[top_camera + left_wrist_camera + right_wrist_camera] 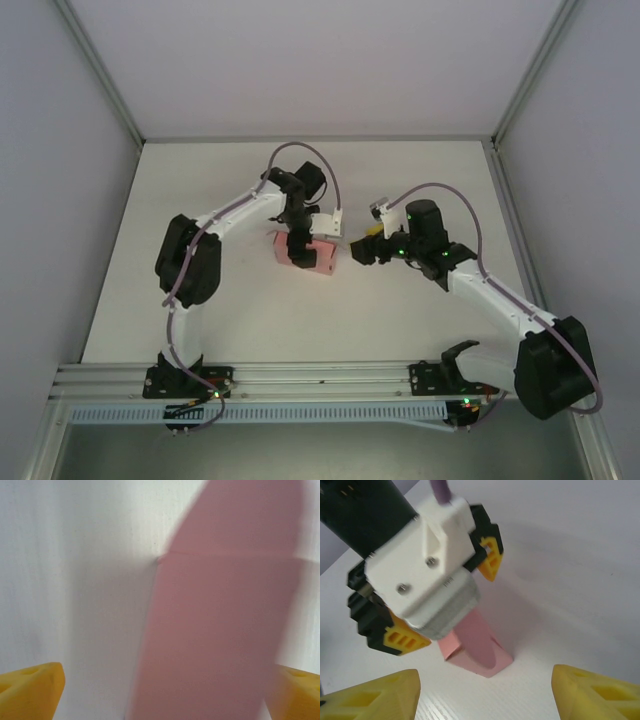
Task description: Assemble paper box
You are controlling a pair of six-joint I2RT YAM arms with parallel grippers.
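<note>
Your left gripper (pixel 299 250) hangs directly over the paper box (pixel 320 258), which sits on the white table (pixel 200 310). Its jaws are spread wide, with the yellow fingertips (pixel 31 690) standing either side of the pink card and no squeeze on it. The box is partly folded, and one rounded flap (pixel 479 639) rises toward that gripper. Your right gripper (pixel 363 250) sits just to the right of the box, apart from it and pointed at it. Its fingers (pixel 375 696) are wide apart too, with nothing between them.
</note>
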